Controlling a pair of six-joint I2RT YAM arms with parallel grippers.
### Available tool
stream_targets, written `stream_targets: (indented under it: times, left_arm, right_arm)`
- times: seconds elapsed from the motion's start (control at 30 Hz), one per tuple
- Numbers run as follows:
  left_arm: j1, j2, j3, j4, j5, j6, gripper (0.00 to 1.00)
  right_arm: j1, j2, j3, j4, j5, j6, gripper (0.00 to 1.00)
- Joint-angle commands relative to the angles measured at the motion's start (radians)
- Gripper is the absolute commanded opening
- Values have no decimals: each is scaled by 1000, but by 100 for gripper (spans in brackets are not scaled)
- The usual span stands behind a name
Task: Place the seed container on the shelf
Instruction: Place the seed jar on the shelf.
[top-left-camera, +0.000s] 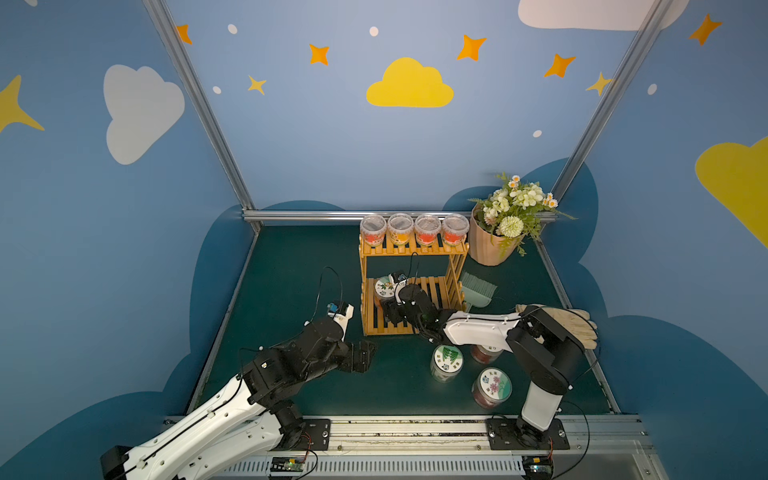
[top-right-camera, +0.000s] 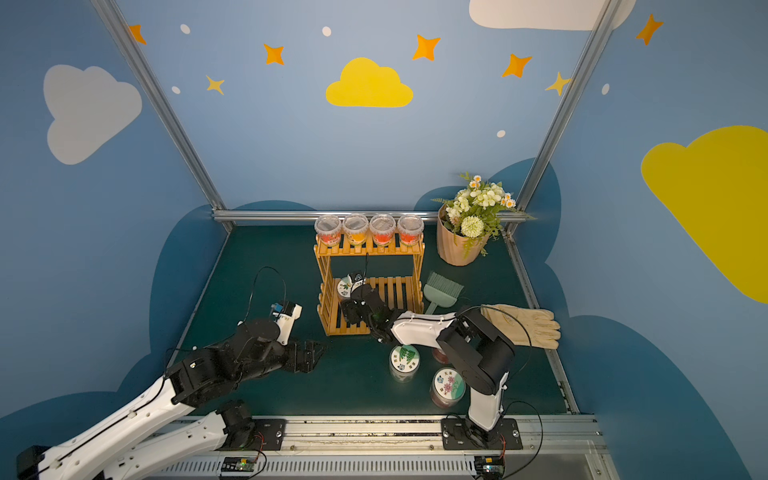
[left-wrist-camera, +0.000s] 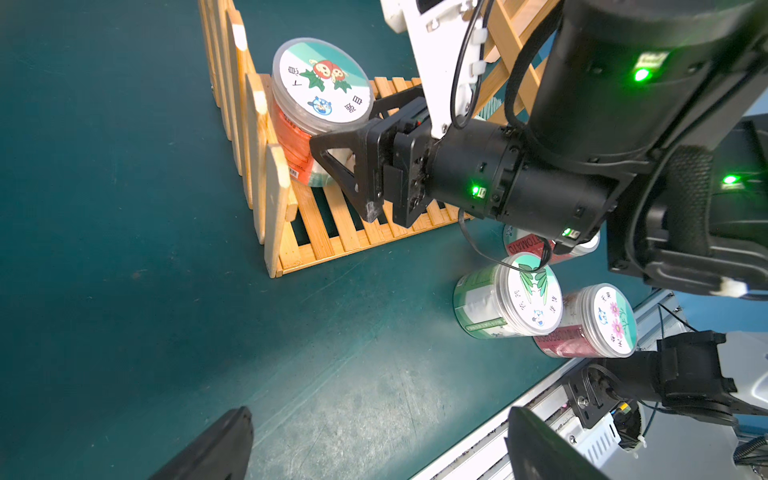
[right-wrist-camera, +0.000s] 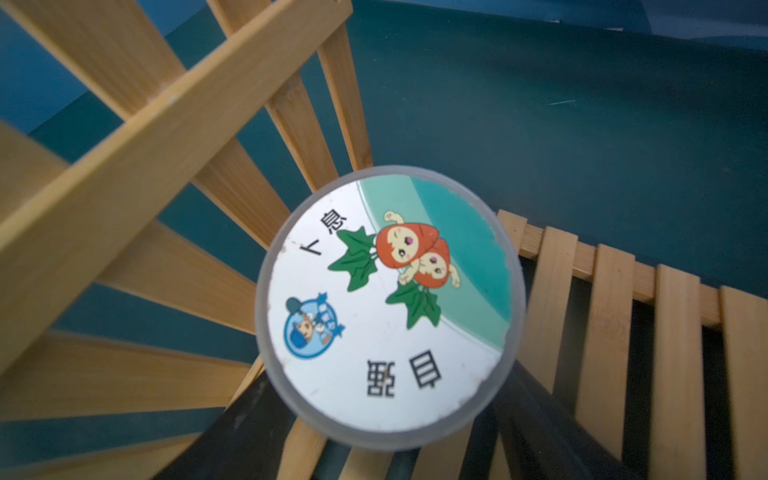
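Jaws of the right gripper (left-wrist-camera: 341, 126) stand apart with the seed container (left-wrist-camera: 322, 79) between them, 1 finger on each side of its orange-labelled wall and close against it. Whether they press on it I cannot tell. The container stands lid up on the slats of the lower tier of the shelf (left-wrist-camera: 274, 199), in the far corner on the left arm's side, just beside the slatted end wall. In the right wrist view its round lid shows 2 red cartoon fruits on green leaves, with the shelf's slats fanning out around it. The right arm reaches in through the open front of the shelf, under the top tier.

On that top tier 4 clear cups (top-left-camera: 413, 228) with orange and red contents stand in a row, touching or nearly so.

Jaws of the left gripper (top-left-camera: 363, 355) are wide apart and hold nothing. It hangs low over the dark green mat (top-left-camera: 291, 270), near the shelf's front corner.

On the mat in front of the shelf stand 3 more jars (top-left-camera: 446, 359), close together, 1 partly hidden under the right arm. Beside the shelf lies a pale green brush (top-left-camera: 478, 286). A flowerpot (top-left-camera: 490, 249) stands in the far corner, and a tan glove (top-left-camera: 577, 328) lies behind the right arm.
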Motion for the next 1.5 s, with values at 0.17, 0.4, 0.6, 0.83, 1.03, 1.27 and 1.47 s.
stream_targets:
  times: [0.17, 0.4, 0.6, 0.83, 1.03, 1.27, 1.47]
  left_arm:
    - [6, -1, 44, -12, -19, 17, 100]
    - [8, -6, 41, -14, -26, 11, 100]
    - [8, -7, 40, -14, -27, 10, 100]
    - [8, -4, 43, -15, -28, 11, 100]
    - [10, -4, 42, -15, -27, 9, 100]
    - [9, -5, 44, -20, -29, 9, 100]
    - [10, -12, 43, -26, -28, 7, 100]
  right_arm:
    - [-13, 47, 15, 124, -1, 16, 77]
    - [-19, 73, 39, 123, -34, 23, 77]
    - [-23, 94, 48, 131, -51, 21, 77]
    - [-41, 111, 62, 133, -80, 27, 75]
    - [-47, 128, 75, 134, -109, 25, 75]
    - [-46, 137, 90, 110, -88, 21, 75]
    - [-48, 129, 91, 93, -79, 18, 76]
